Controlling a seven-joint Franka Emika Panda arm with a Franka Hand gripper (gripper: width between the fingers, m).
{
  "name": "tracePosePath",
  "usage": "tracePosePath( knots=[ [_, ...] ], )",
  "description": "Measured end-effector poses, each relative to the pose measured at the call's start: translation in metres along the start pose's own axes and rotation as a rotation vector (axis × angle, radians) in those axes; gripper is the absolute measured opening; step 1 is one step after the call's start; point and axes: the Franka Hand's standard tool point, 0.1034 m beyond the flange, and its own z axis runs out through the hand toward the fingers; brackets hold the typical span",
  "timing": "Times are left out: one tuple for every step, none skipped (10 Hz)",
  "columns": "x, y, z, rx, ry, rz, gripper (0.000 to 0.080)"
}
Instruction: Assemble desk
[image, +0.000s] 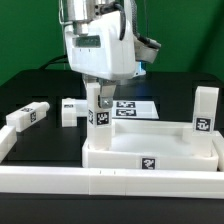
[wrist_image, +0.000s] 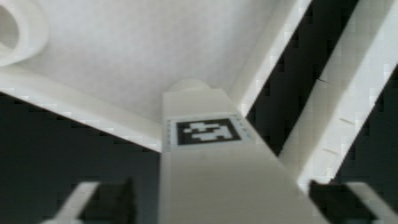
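The white desk panel (image: 125, 150) lies rim-up near the front rail. One leg (image: 101, 112) stands upright in the corner socket on the exterior view's left, its tag facing the camera. My gripper (image: 100, 93) straddles the top of this leg. In the wrist view the leg (wrist_image: 214, 160) fills the middle, and the left finger stands off it with a dark gap between, so the gripper (wrist_image: 214, 208) is open and holds nothing. A second leg (image: 205, 110) stands upright in the corner on the right. Below the held-off leg the panel (wrist_image: 143, 60) shows.
Two loose legs (image: 28, 117) (image: 70, 108) lie on the black table at the exterior view's left. The marker board (image: 135, 105) lies flat behind the panel. Long white rails (image: 100, 182) border the front and left of the table.
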Motion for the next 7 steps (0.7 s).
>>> tracePosePath(
  knots=[
    [-0.0025,-0.0006,0.0003,-0.005,-0.004,-0.075,0.0614],
    [-0.0045,-0.0021,0.0002,-0.005,-0.004,-0.186,0.0614],
    [-0.0080,-0.0038,0.0005,-0.006,-0.004,-0.284,0.0642],
    [-0.0104,-0.0051,0.0006,-0.008,-0.004,-0.395,0.0647],
    [-0.0100,-0.0055,0.0000,-0.007,-0.004,-0.510,0.0647],
    [-0.0087,-0.0054,-0.0006,-0.006,-0.003,-0.602,0.0648],
    [-0.0065,-0.0043,-0.0007,-0.006,-0.003,-0.697,0.0648]
  ],
)
